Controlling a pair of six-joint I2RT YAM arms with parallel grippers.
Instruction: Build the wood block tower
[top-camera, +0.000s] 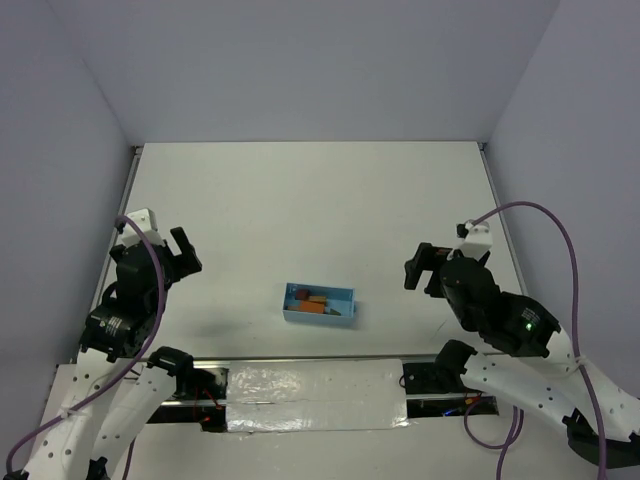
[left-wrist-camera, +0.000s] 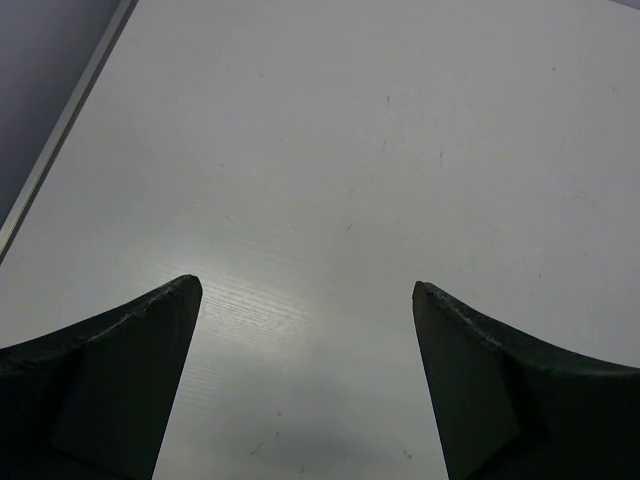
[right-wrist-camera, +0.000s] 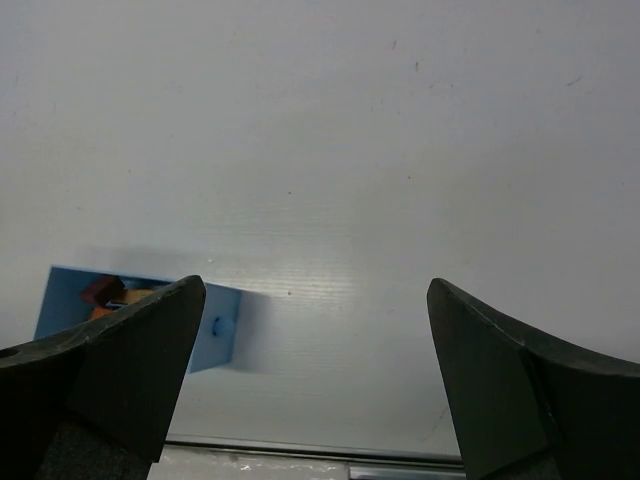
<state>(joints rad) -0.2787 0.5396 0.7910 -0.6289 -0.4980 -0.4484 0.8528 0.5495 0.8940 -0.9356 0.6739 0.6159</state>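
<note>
The wood blocks (top-camera: 316, 302) lie loose in a small heap inside the light-blue tray (top-camera: 306, 317), at the middle of the white desk (top-camera: 320, 200) toward its near edge. Nothing is stacked, so I judge the tower not yet begun, with every piece left to lift out and place. They show as tiny brown and orange bits, hard to tell apart. The left gripper (top-camera: 186, 251) and right gripper (top-camera: 416, 265) hover well apart on either side, fingers spread wide and holding nothing
</note>
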